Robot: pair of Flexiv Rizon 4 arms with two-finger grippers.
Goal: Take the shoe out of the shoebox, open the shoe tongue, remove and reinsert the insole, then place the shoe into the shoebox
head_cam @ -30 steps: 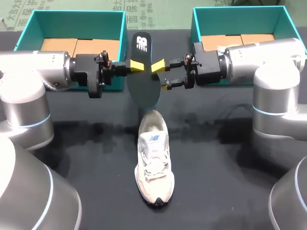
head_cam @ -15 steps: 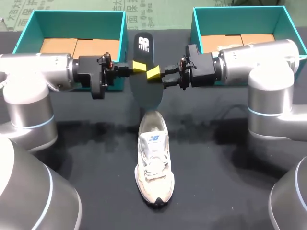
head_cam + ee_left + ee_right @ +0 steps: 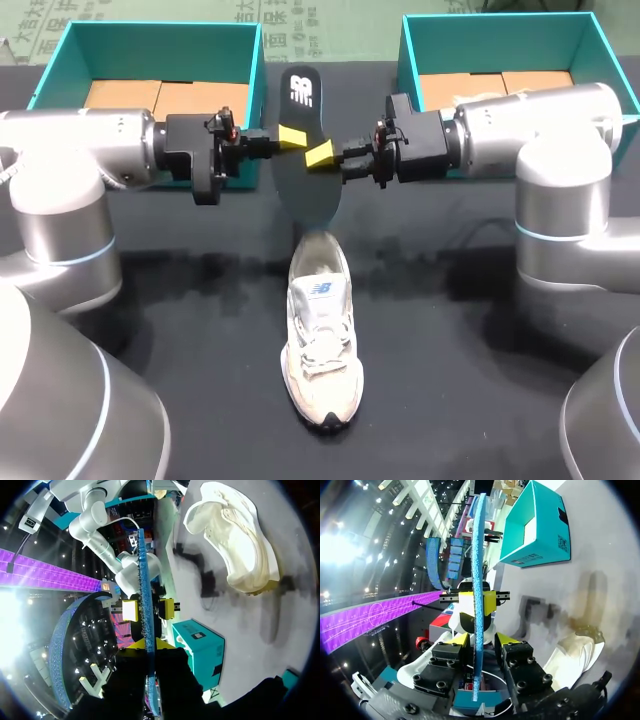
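Note:
A dark insole (image 3: 305,175) hangs in the air above the table, its heel end pointing to the far side. My left gripper (image 3: 290,138) is shut on its left edge; in the left wrist view the insole (image 3: 148,605) stands edge-on between that gripper's (image 3: 150,647) yellow tips. My right gripper (image 3: 321,153) straddles the right edge. In the right wrist view the blue-edged insole (image 3: 478,570) runs between its fingers (image 3: 479,640) with a thin gap on each side, so it is open. The beige shoe (image 3: 320,330) lies on the black table below, toe toward the near edge.
Two teal shoeboxes stand at the far side, one at the left (image 3: 60,60) and one at the right (image 3: 590,40), each with a brown cardboard bottom. The shoe (image 3: 235,540) lies alone on the dark tabletop (image 3: 470,340).
My right gripper has moved left onto the insole's edge and its fingers have narrowed around it. The left gripper keeps its hold and has shifted slightly right.

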